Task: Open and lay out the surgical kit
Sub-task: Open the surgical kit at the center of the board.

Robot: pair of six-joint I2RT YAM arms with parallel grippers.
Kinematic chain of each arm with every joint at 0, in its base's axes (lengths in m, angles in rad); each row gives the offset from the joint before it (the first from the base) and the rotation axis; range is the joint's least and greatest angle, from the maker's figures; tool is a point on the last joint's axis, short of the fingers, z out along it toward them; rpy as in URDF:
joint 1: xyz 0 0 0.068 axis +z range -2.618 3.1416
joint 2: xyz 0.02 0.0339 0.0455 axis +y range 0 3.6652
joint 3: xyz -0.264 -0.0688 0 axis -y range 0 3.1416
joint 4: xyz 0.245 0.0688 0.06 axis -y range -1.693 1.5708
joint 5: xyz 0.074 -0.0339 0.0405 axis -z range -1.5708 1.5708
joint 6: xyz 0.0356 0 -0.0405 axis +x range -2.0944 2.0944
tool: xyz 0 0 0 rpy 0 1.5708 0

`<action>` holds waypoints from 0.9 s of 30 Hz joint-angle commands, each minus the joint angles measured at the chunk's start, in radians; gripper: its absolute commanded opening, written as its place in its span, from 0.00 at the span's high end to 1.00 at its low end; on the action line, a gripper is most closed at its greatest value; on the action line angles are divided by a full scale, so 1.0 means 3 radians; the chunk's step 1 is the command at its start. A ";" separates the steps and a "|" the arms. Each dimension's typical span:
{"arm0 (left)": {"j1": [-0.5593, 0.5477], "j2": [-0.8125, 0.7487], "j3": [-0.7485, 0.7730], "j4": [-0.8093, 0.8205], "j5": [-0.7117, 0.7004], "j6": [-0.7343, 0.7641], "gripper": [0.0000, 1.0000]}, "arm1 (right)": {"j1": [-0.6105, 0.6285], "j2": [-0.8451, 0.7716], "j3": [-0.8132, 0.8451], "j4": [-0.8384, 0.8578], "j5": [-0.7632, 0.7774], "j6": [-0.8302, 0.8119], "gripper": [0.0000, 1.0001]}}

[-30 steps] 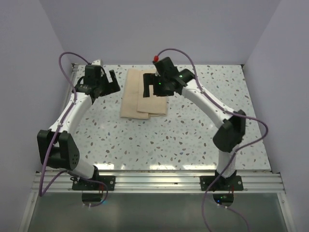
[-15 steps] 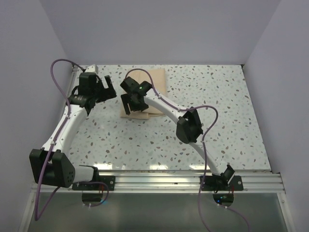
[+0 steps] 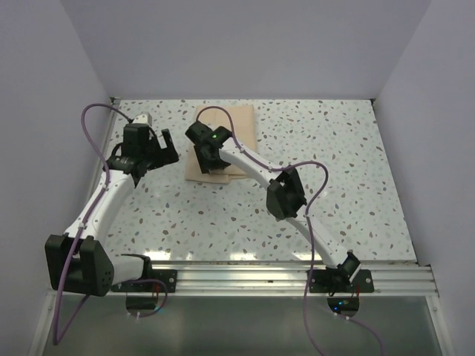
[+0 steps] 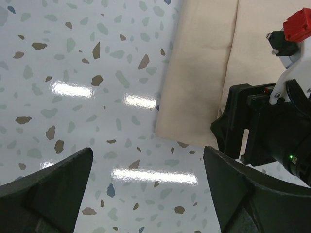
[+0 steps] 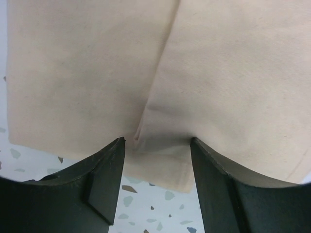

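Observation:
The folded beige cloth wrap (image 3: pixel 241 133) lies closed at the back middle of the speckled table. It also shows in the left wrist view (image 4: pixel 204 73) and fills the right wrist view (image 5: pixel 97 63). My right gripper (image 3: pixel 211 165) is open and low over the wrap's near left part. In its wrist view the jaws (image 5: pixel 156 141) straddle a fold edge near the wrap's near border without holding it. My left gripper (image 3: pixel 167 148) is open and empty over bare table just left of the wrap, and its wrist view (image 4: pixel 148 194) shows this too. The steel tray and the metal tools are hidden.
The right arm's black wrist (image 4: pixel 262 131) sits close to the right of my left gripper. Lavender walls (image 3: pixel 44 111) close in the table at the left, back and right. An aluminium rail (image 3: pixel 245 278) runs along the near edge.
My right gripper has swung left from the wrap's middle to its near left part and come down low. My left gripper has shifted slightly nearer. The wrap stays folded.

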 commanded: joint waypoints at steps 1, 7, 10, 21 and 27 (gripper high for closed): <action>0.0022 -0.0137 -0.0008 0.0128 -0.0004 -0.0006 0.00 | -0.0060 -0.0115 0.0187 -0.0078 0.0335 0.0006 0.40; 0.0022 -0.0152 0.0007 0.0153 0.0052 -0.0031 0.00 | -0.0060 -0.0029 0.0187 -0.0037 0.0310 0.0022 0.40; 0.0022 -0.0162 0.0017 0.0133 0.0057 -0.0021 0.00 | -0.0060 0.0043 0.0187 -0.0027 0.0279 0.0032 0.43; 0.0022 -0.0127 0.0032 0.0194 -0.0029 0.0015 0.00 | -0.0024 -0.0140 0.0014 -0.0032 0.0324 0.0032 1.00; -0.0080 0.0159 0.0354 0.0138 -0.0157 0.0193 0.00 | -0.0412 -0.1227 -0.0894 0.0279 0.0683 0.0185 1.00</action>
